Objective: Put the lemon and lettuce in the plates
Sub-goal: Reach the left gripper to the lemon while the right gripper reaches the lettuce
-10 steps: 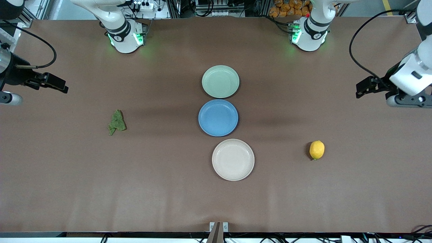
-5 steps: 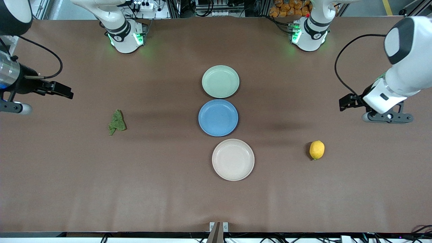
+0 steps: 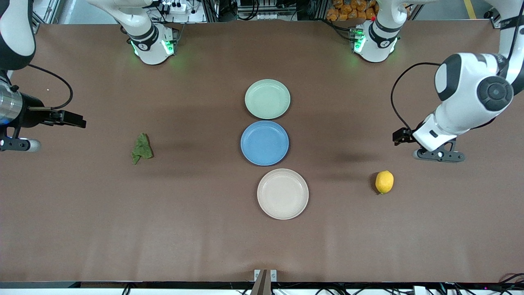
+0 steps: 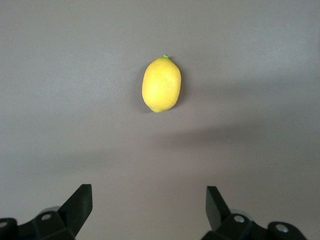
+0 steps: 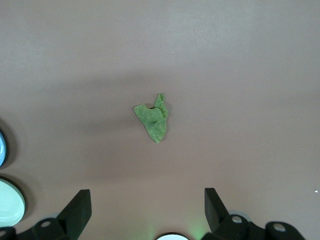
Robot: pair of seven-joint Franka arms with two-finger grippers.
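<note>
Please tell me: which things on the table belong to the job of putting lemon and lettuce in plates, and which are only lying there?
Belong to the job:
- lemon
- lettuce
- pale green plate
- beige plate

Only lying there:
- blue plate, between the other two plates

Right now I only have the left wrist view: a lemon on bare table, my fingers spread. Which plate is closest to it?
Observer: The beige-white plate, beside the lemon toward the right arm's end.
Operator: Anything in that plate?
Observer: No. The pale green plate and blue plate are bare too.
Operator: Where is the right gripper?
Observer: The right gripper is open, over bare table at its own end, with the lettuce lying loose on the table.
</note>
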